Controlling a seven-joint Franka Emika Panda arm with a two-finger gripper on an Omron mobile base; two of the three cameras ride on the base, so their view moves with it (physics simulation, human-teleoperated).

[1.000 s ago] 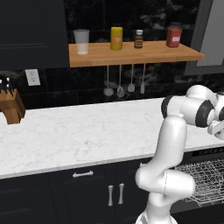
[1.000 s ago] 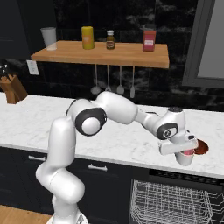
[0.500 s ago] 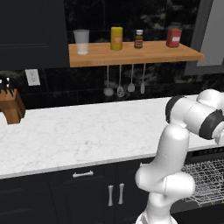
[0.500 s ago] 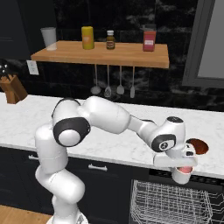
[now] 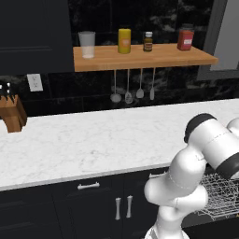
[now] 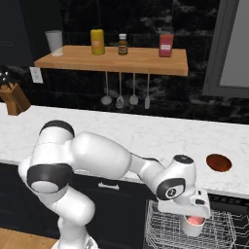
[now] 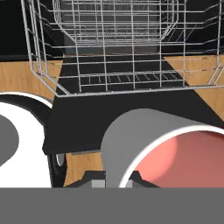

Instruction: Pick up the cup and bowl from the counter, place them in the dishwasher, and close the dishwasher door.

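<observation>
The robot's claw (image 6: 194, 220) is gripping the cup (image 6: 193, 223) and holding it just above the dishwasher (image 6: 228, 202) rack (image 6: 160, 231). Judging from this, the job is roughly a quarter along: the cup is off the table (image 6: 146, 138) but not yet set down, the bowl (image 6: 219, 162) is sitting untouched up and behind the claw, and the door is standing open. The cup is showing a pale grey-white wall (image 7: 131, 140) and pink-red interior (image 7: 183, 162).
</observation>
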